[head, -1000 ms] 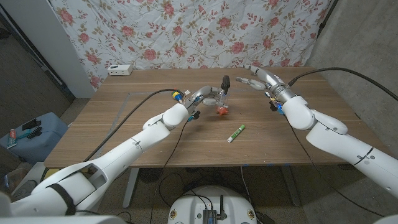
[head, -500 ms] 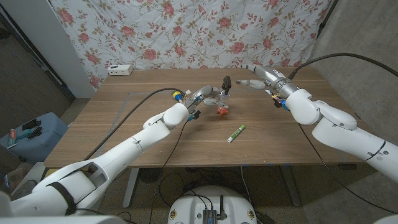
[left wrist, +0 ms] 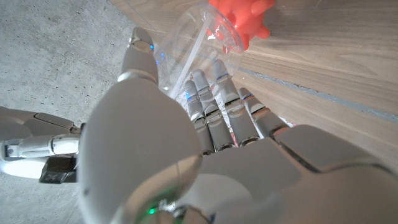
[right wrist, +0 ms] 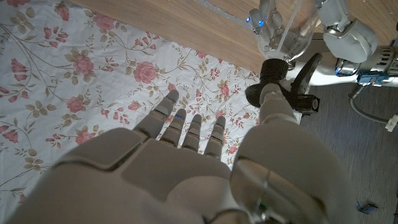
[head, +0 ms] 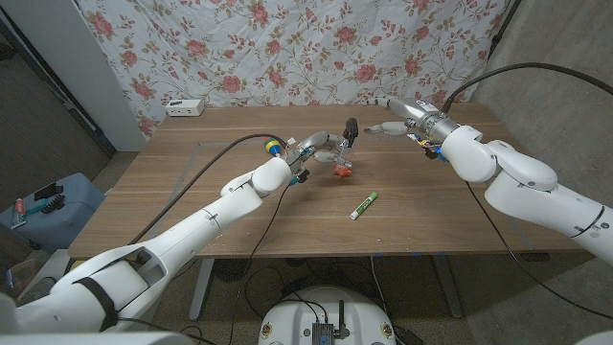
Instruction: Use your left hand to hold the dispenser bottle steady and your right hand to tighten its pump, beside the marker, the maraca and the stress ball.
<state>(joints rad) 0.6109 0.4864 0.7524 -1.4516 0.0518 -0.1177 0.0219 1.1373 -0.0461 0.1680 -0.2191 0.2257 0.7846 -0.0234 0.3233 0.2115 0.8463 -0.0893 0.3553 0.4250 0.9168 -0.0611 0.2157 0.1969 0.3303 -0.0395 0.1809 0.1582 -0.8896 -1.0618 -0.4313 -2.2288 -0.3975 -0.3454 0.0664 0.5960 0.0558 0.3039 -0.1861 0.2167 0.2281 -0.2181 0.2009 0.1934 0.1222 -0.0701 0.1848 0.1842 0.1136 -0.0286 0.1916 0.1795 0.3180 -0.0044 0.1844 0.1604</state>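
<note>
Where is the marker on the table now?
In the head view the marker lies alone on the table, nearer the robot than the stress ball and a little to its right.

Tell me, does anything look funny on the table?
Nothing is spilled or broken. The bottle is held tilted in the left robot hand, right by the orange ball. The marker just lies flat.

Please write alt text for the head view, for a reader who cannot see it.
The left robot hand holds a clear dispenser bottle upright on a wooden table while the right robot hand reaches toward its black pump. An orange spiky stress ball and a green marker lie nearby.
</note>
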